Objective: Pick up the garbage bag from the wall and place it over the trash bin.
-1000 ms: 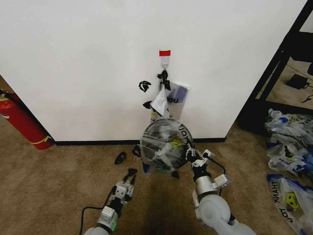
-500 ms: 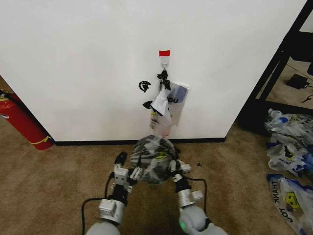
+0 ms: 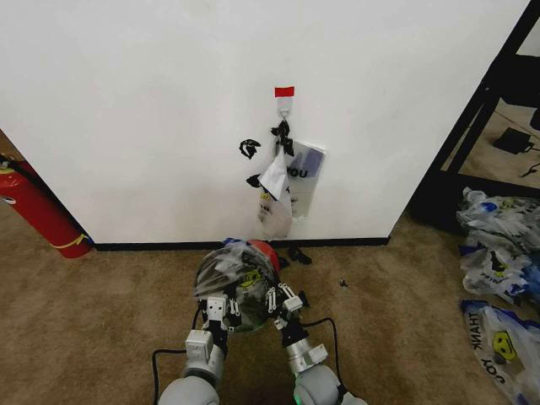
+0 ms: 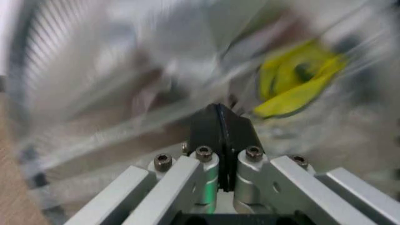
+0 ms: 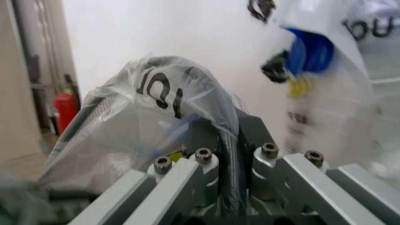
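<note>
The bag (image 3: 229,268) covers the bin (image 3: 263,251), now tipped nearer and left; left end effector (image 3: 218,309) and right end effector (image 3: 278,299) clamp its plastic. Brown carpet (image 3: 93,312) meets the wall (image 3: 152,101).

Left gripper (image 4: 220,123) jaws closed, pinching the garbage bag (image 4: 156,79)

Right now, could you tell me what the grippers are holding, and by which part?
Both the left gripper and right gripper pinch the garbage bag's plastic film, over the trash bin.
</note>
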Robot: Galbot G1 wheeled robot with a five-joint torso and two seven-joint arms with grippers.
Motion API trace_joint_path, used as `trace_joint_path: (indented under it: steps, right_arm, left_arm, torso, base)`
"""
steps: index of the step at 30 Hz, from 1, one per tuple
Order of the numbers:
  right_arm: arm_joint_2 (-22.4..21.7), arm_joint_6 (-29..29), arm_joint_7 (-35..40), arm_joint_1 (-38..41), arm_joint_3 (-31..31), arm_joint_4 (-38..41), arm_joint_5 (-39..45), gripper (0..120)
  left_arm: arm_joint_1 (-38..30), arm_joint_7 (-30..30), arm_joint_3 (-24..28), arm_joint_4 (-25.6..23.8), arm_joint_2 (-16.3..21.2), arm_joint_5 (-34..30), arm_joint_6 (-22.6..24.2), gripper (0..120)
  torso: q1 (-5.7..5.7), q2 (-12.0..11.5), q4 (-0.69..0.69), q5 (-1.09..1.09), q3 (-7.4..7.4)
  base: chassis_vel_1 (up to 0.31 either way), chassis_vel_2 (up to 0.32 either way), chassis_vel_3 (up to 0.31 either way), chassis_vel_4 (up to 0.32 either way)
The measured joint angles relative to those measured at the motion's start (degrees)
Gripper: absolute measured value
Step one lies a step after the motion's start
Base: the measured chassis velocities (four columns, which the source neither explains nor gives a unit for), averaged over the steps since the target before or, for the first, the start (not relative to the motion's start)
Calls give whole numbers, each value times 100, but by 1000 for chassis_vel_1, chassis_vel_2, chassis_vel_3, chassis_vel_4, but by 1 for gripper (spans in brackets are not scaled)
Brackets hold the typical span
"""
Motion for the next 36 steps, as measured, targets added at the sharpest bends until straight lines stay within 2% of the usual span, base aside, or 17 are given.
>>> trace_joint_path:
  steps: [2, 6, 9, 14, 23, 36]
  right_arm:
    - [-16, 10, -78, -8, -6, 36, 60, 1]
    - [-169, 13, -885, -11, -68, 177, 880, 1]
    - [-302, -59, -1450, 48, -140, 252, 1484, 1]
    - [-481, -222, -1969, 52, -202, 369, 2015, 1]
    - [-578, -213, -2266, -123, -176, 508, 2053, 1]
    - [-726, -197, -2636, -384, -169, 843, 2143, 1]
  left_arm:
    - [-9, -48, 1, 17, -4, -14, 44, 0]
    - [-68, -358, 8, 61, 13, -119, 420, 0]
    - [-82, -512, -38, 90, 15, -118, 528, 0]
    - [-180, -705, -62, 213, -8, -92, 662, 0]
    - [-506, -962, -39, 780, -221, 22, 733, 0]
    - [-724, -1011, -14, 1025, -318, 13, 767, 0]
  torso:
    - [0, 0, 0, 0, 0]
    - [0, 0, 0, 0, 0]
    - [0, 0, 1, 0, 0]
    - [0, 0, 0, 0, 0]
    - [0, 0, 0, 0, 0]
    - [0, 0, 1, 0, 0]
  base:
    - [0, 0, 0, 0]
    - [0, 0, 0, 0]
    - [0, 0, 0, 0]
    - [0, 0, 0, 0]
    - [0, 0, 0, 0]
    - [0, 0, 0, 0]
